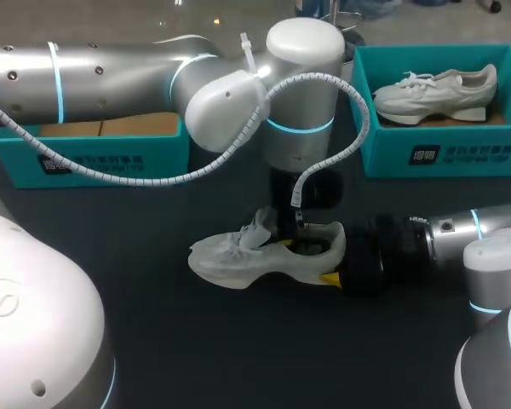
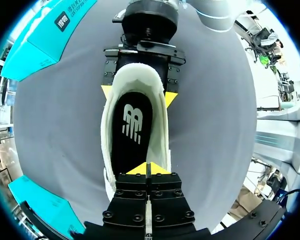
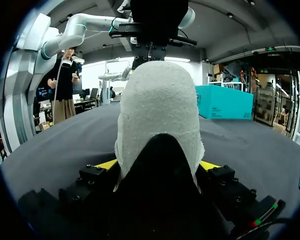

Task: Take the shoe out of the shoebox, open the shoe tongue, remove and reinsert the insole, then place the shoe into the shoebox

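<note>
Two tools at the shoe (image 1: 264, 256), which sits upright on the tabletop (image 1: 196, 358), outside both boxes. Right tool (image 3: 159, 165) clamps the shoe's heel, one yellow tip on each side. Left tool (image 2: 146, 168) hangs above the shoe's opening, tips pressed together at the front end of the black insole (image 2: 132, 130); can't tell if they pinch it. Insole lies inside the shoe. Teal shoebox (image 1: 94, 158) is behind the shoe's toe end. Second box (image 1: 443, 153), behind its heel end, holds a second shoe (image 1: 434, 94).
</note>
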`<action>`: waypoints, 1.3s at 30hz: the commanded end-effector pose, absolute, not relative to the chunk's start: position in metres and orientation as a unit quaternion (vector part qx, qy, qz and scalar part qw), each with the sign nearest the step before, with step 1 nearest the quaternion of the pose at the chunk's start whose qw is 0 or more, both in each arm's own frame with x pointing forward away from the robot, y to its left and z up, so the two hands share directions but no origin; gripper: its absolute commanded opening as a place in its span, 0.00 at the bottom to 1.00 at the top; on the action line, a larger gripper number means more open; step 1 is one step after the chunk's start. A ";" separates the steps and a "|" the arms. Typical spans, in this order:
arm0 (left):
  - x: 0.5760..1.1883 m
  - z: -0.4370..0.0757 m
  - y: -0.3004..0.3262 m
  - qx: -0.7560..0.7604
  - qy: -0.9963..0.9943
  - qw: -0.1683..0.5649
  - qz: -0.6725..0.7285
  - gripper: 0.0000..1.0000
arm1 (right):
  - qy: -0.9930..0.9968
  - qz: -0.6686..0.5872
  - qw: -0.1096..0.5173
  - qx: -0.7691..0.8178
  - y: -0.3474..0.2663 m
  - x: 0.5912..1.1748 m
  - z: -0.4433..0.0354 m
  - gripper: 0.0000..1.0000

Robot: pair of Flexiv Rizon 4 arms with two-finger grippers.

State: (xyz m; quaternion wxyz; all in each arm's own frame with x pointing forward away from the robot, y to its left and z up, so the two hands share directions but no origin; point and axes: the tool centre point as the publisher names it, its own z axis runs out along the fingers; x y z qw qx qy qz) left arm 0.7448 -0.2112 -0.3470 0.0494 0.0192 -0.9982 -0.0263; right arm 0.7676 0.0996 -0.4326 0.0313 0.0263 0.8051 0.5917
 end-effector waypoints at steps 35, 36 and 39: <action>0.735 -0.383 -0.220 -0.045 -0.999 0.025 -0.004 0.31 | 0.806 0.591 0.032 0.027 0.102 0.768 -0.437 0.00; 0.737 -0.385 -0.221 -0.045 -0.999 0.024 -0.004 0.32 | 0.806 0.591 0.032 0.027 0.102 0.768 -0.437 0.00; 0.743 -0.393 -0.224 -0.045 -0.999 0.018 -0.006 0.35 | 0.806 0.591 0.032 0.027 0.102 0.768 -0.437 0.00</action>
